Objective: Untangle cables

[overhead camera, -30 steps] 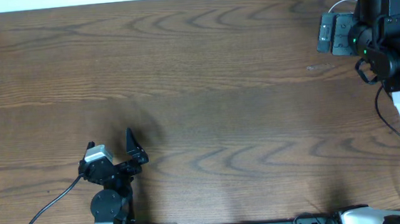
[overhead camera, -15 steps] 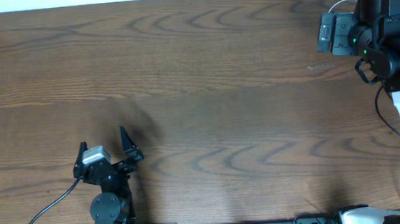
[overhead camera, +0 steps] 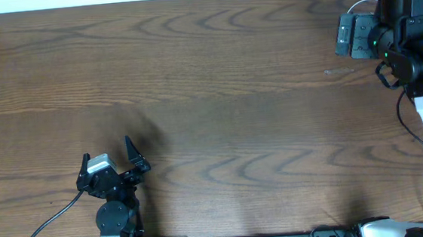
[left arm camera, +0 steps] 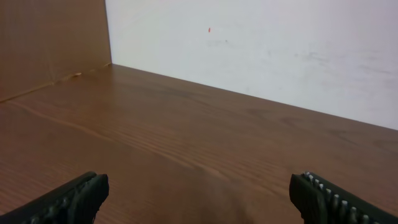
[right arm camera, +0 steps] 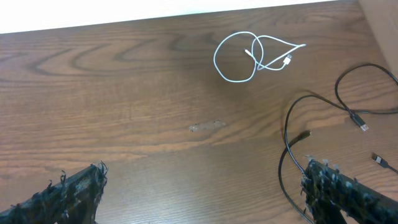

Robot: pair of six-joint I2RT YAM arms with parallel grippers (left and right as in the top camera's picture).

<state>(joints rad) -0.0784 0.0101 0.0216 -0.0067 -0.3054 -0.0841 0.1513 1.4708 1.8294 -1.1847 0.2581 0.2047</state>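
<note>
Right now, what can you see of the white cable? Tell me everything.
The white cable is a thin, flexible cord, plastic by its look. It lies slack and flat on the wooden table near the far edge, as the right wrist view shows. It curls into a rounder loop and a narrower pointed one that cross each other. One small plug end rests inside the round loop, the other beside the pointed one. It touches only the table, and the black cable lies apart from it.

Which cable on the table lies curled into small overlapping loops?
The white cable: it is gathered into small loops, while the black cable beside it spreads out in wide, loose curves.
</note>
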